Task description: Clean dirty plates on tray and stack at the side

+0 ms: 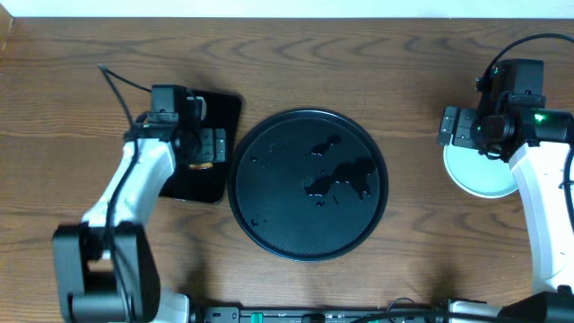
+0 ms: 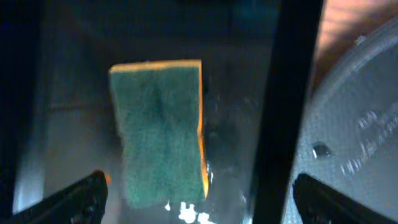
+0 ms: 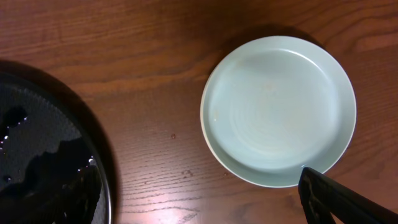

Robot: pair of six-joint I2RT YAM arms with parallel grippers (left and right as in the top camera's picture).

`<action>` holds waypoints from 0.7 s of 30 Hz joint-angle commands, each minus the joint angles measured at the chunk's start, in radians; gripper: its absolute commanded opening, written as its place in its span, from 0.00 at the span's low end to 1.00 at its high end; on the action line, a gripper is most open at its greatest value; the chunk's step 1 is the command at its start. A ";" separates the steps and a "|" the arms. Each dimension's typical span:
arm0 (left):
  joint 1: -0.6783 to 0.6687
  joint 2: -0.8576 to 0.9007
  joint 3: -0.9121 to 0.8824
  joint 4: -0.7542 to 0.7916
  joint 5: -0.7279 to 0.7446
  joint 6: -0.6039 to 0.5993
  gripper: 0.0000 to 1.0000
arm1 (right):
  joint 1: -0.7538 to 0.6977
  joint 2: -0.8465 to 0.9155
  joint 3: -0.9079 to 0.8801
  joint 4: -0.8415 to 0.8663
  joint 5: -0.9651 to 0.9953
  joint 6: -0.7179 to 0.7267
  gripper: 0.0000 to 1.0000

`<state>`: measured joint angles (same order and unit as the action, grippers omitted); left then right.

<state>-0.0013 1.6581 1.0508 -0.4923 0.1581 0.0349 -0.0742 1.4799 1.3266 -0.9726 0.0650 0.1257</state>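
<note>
The round black tray [image 1: 269,215] lies at the table's middle, wet with water and with no plates on it; it also shows in the right wrist view [image 3: 56,155] and the left wrist view [image 2: 367,106]. The plates [image 1: 484,178] sit stacked on the wood at the right, a pale mint one [image 3: 278,106] on top and looking clean. My right gripper [image 1: 462,128] hangs open and empty just left of the stack [image 3: 199,202]. My left gripper [image 1: 204,144] is open [image 2: 202,199] above the green-and-orange sponge [image 2: 161,130].
The sponge lies on a small rectangular black tray [image 1: 220,112] left of the round tray; its wet floor and dark rim [image 2: 289,93] show in the left wrist view. Bare wood table [image 1: 404,63] surrounds everything.
</note>
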 commanded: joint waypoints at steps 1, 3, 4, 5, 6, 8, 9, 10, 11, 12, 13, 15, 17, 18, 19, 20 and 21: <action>0.000 0.047 -0.011 0.059 0.044 0.013 0.97 | 0.008 -0.010 -0.006 -0.005 0.013 0.016 0.99; 0.000 0.079 -0.011 0.096 0.047 0.013 0.97 | 0.008 -0.010 -0.006 -0.008 0.013 0.016 0.99; 0.000 0.093 -0.011 0.108 0.047 0.013 0.97 | 0.008 -0.010 -0.006 -0.008 0.013 0.016 0.99; 0.000 0.108 -0.011 0.118 0.047 0.013 0.97 | 0.008 -0.010 -0.006 -0.009 0.013 0.016 0.99; 0.000 0.124 -0.011 0.125 0.035 0.013 0.97 | 0.008 -0.010 -0.006 -0.009 0.013 0.016 0.99; 0.000 0.156 -0.011 0.128 0.016 0.012 0.97 | 0.008 -0.010 -0.006 -0.010 0.013 0.016 0.99; 0.000 0.169 -0.011 0.128 0.014 0.008 0.97 | 0.008 -0.010 -0.006 -0.010 0.013 0.016 0.99; 0.000 0.183 -0.011 0.128 0.014 0.008 0.97 | 0.008 -0.010 -0.006 -0.010 0.013 0.016 0.99; 0.000 0.196 -0.011 0.127 0.014 0.008 0.97 | 0.008 -0.010 -0.006 -0.009 0.013 0.016 0.99; 0.000 0.208 -0.011 0.124 0.014 0.009 0.97 | 0.008 -0.010 -0.006 -0.010 0.013 0.016 0.99; 0.000 0.220 -0.011 0.120 0.014 0.008 0.97 | 0.008 -0.010 -0.006 -0.010 0.013 0.016 0.99; 0.000 0.233 -0.011 0.116 0.014 0.005 0.97 | 0.008 -0.010 -0.006 -0.010 0.013 0.016 0.99; 0.000 0.229 -0.010 0.117 0.014 0.005 0.97 | 0.008 -0.010 -0.006 -0.011 0.013 0.016 0.99; 0.000 0.221 -0.003 0.112 0.014 0.005 0.97 | 0.008 -0.010 -0.006 -0.013 0.013 0.016 0.99; 0.000 0.211 0.005 0.105 0.014 0.005 0.97 | 0.008 -0.010 -0.006 -0.014 0.013 0.016 0.99; 0.000 0.200 0.016 0.096 0.014 0.006 0.97 | 0.008 -0.010 -0.006 -0.014 0.013 0.016 0.99; 0.000 0.185 0.029 0.089 0.014 0.006 0.97 | 0.008 -0.010 -0.006 -0.014 0.013 0.016 0.99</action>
<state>-0.0002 1.8473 1.0592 -0.3752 0.1474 0.0418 -0.0742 1.4799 1.3266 -0.9836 0.0654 0.1261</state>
